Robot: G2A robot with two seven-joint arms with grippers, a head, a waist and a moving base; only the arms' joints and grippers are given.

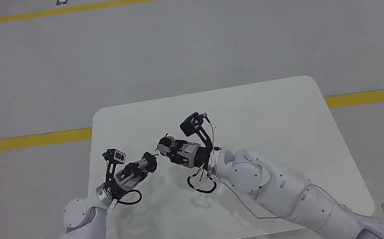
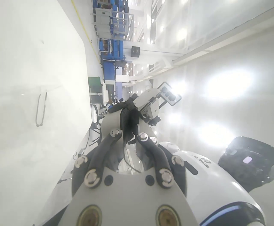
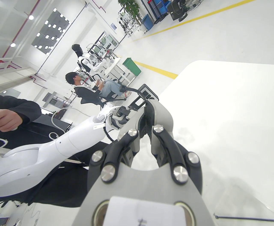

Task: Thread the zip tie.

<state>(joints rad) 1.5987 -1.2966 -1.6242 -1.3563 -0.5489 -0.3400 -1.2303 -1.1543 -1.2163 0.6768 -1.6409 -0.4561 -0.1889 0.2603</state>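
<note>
Both grippers are raised over the white table (image 1: pixel 270 110), left of its middle, with their tips meeting. My left gripper (image 1: pixel 151 160) (image 2: pixel 128 111) is shut. A thin dark strap (image 2: pixel 129 163), which looks like the zip tie, trails from between its fingers back toward the palm. My right gripper (image 1: pixel 162 149) (image 3: pixel 147 111) faces it with its pads pressed together. I cannot see whether anything is pinched between those pads. In the left wrist view the right gripper's dark tips (image 2: pixel 119 106) cross just beyond my left fingertips.
A thin dark narrow loop (image 2: pixel 40 109) shows on the glossy tabletop; I cannot tell if it is an object or a reflection. A thin dark line (image 3: pixel 235 218) sticks out from the right wrist. The table's rounded far corner (image 3: pixel 192 64) is close by.
</note>
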